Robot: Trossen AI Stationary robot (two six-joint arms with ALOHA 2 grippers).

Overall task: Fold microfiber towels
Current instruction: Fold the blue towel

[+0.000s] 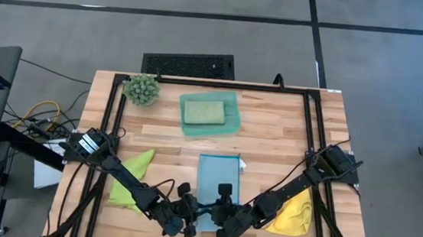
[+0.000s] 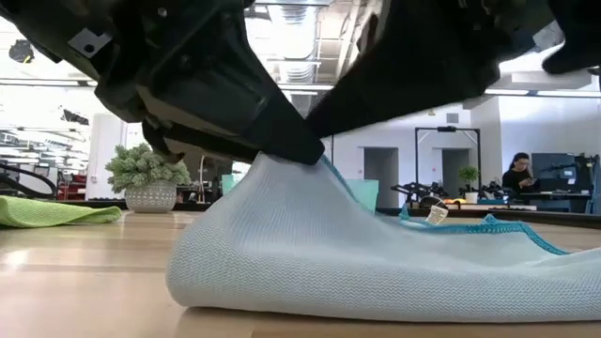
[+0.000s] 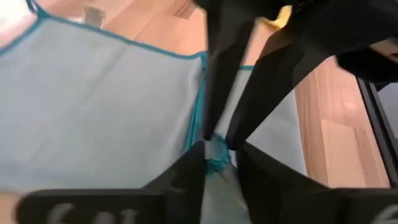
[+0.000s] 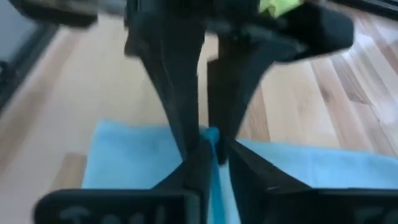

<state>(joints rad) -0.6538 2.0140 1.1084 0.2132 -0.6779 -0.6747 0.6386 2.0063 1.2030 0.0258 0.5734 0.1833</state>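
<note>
You had both arms crowded onto the near edge of the light blue towel (image 1: 217, 182), which lay in the middle of the table (image 1: 271, 139) between the lime green towel (image 1: 131, 177) on the left and the yellow towel (image 1: 294, 215) on the right. The pale sage towel (image 1: 203, 112) sat folded in the teal tray (image 1: 232, 124) at the far side, next to the plant ball (image 1: 142, 89).

The left gripper (image 3: 216, 155) was pinched on the teal hem, a little wad of it bunched between the fingertips. The right gripper (image 4: 213, 149) was clamped on the same edge right beside it. From table height the cloth tented up to the two pinch points.

Honestly, with both grips that close together the corners probably would've flopped. I'd have spread the grips toward the corners, lifted level, carried the edge straight over to the far hem, and only let go once the hems lined up. Watch the arms bumping too.
</note>
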